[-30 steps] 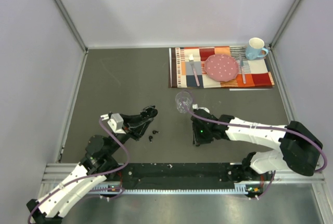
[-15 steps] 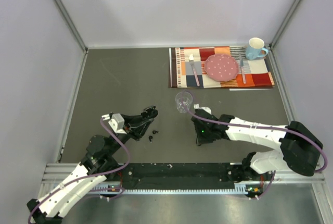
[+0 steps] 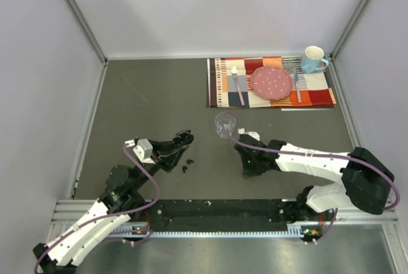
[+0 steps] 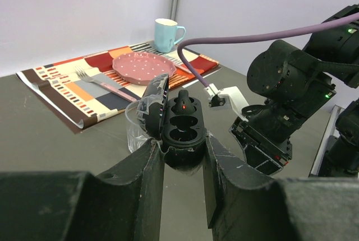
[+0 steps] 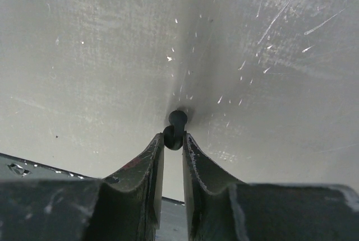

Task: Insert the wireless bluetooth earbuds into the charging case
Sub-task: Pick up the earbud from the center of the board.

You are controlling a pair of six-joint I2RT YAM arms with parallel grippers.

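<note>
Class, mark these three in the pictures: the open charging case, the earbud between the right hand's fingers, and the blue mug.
charging case point(image 4: 182, 143), left wrist view, on its base's near rim.
earbud point(image 5: 176, 124), right wrist view, on its rounded body.
mug point(image 4: 166, 35), left wrist view, on its side wall.
</note>
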